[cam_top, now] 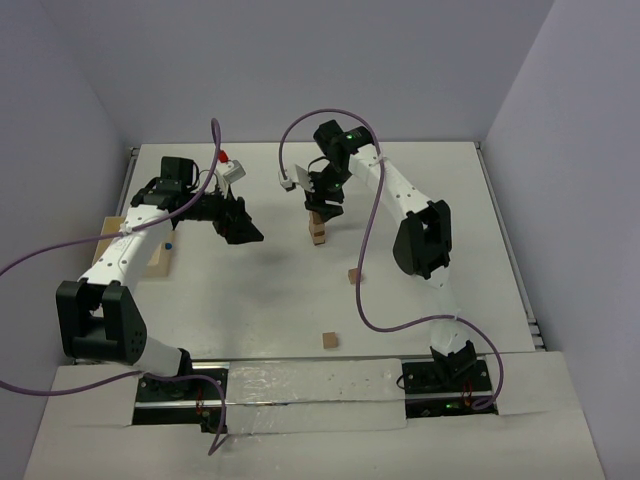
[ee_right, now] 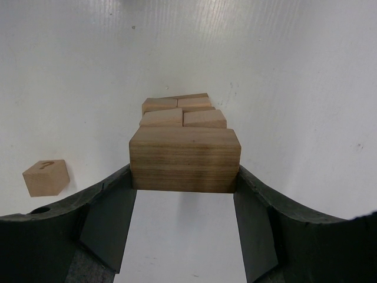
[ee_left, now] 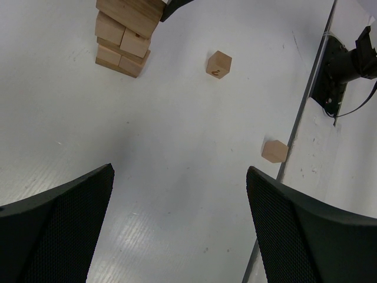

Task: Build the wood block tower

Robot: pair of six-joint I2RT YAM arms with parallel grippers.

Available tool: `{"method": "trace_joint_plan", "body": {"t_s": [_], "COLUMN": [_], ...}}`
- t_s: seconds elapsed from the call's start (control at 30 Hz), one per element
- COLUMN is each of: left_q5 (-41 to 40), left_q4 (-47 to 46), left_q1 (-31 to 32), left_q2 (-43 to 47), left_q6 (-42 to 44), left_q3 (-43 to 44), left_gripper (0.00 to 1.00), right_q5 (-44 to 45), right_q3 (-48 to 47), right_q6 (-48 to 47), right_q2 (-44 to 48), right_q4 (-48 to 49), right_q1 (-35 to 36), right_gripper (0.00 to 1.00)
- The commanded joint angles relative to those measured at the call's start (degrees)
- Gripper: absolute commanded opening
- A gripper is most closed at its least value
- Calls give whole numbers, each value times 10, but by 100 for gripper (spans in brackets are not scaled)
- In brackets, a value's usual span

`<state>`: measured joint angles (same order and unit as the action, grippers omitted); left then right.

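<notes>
Two cubes lay loose on the white table (cam_top: 250, 300): a near cube (cam_top: 354, 275) right of the tower (cam_top: 318, 232), and a far cube (cam_top: 328, 341) well toward my bases. My right gripper (ee_right: 184, 180) clasped a long block (ee_right: 185, 154) over the tower's top. My left gripper (cam_top: 245, 228) hung spread wide, left of the tower. Pale walls (cam_top: 400, 60) stood around.

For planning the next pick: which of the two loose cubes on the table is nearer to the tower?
The cube with a dark mark, lying close beside the tower; the plain-looking cube lies much farther away.
</notes>
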<state>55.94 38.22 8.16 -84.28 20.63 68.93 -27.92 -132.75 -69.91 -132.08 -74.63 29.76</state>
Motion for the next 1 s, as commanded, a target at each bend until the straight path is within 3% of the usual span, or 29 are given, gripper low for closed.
{"method": "trace_joint_plan", "body": {"t_s": [0.0, 0.27, 0.97], "left_q5": [19, 18, 22], "left_q4": [-3, -2, 4], "left_q1": [-2, -2, -2], "left_q2": [-5, -6, -9], "left_q6": [16, 18, 27], "left_q3": [18, 18, 19], "left_gripper": [99, 99, 99], "right_q5": [-2, 4, 8], "right_q3": [-6, 1, 14], "right_q6": [3, 2, -2], "right_q2": [-8, -9, -6], "right_q4": [9, 13, 16], "right_q1": [7, 7, 11], "right_gripper": [60, 68, 76]}}
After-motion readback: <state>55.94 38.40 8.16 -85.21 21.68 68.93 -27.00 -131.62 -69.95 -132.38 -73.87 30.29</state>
